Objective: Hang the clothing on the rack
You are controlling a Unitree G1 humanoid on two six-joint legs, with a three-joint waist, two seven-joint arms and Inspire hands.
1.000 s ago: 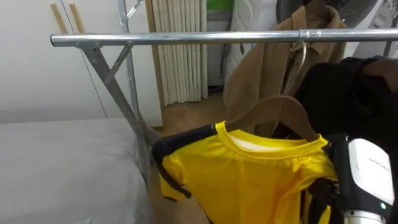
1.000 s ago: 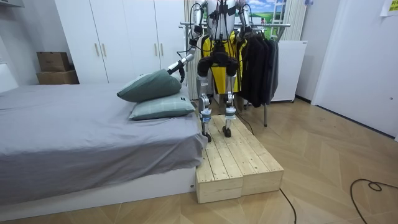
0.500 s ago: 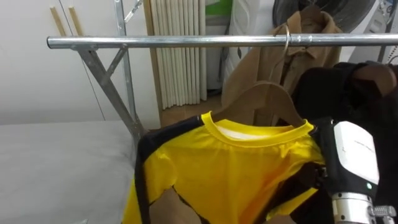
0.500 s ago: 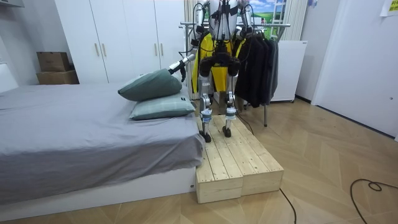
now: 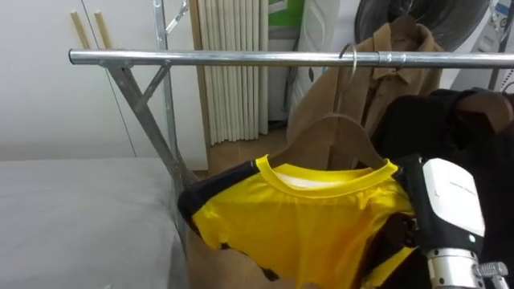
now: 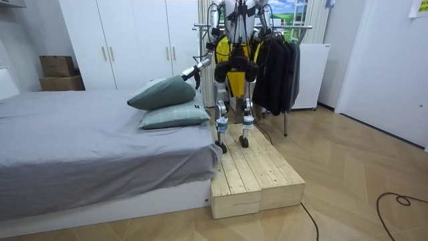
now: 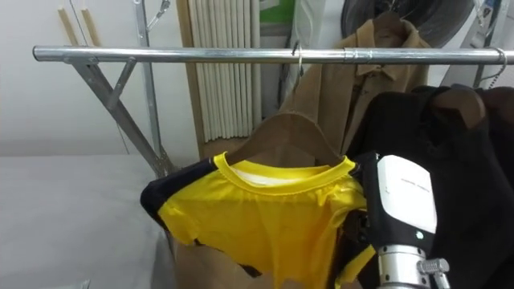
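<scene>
A yellow shirt (image 5: 305, 217) with dark sleeve trim hangs on a wooden hanger (image 5: 337, 132). The hanger's metal hook (image 5: 347, 54) sits at the silver rail (image 5: 241, 58) and looks looped over it. My right hand (image 5: 450, 201) comes up from the lower right, its white back beside the shirt's right shoulder. Its fingers are hidden behind the yellow cloth. In the room view I stand on a wooden platform (image 6: 257, 177), facing the rack with my left arm reaching over the pillows.
On the rail, right of the hook, black clothes (image 5: 450, 128) hang close to the shirt, with a brown coat behind the rail. The rack's slanted leg (image 5: 148, 120) stands on the left. A grey bed (image 5: 80, 217) lies at the lower left, with pillows (image 6: 160, 94) on it.
The hanger's hook has risen from just under the rail onto it and slid to the left, away from the brown coat. The yellow shirt moved left with it.
</scene>
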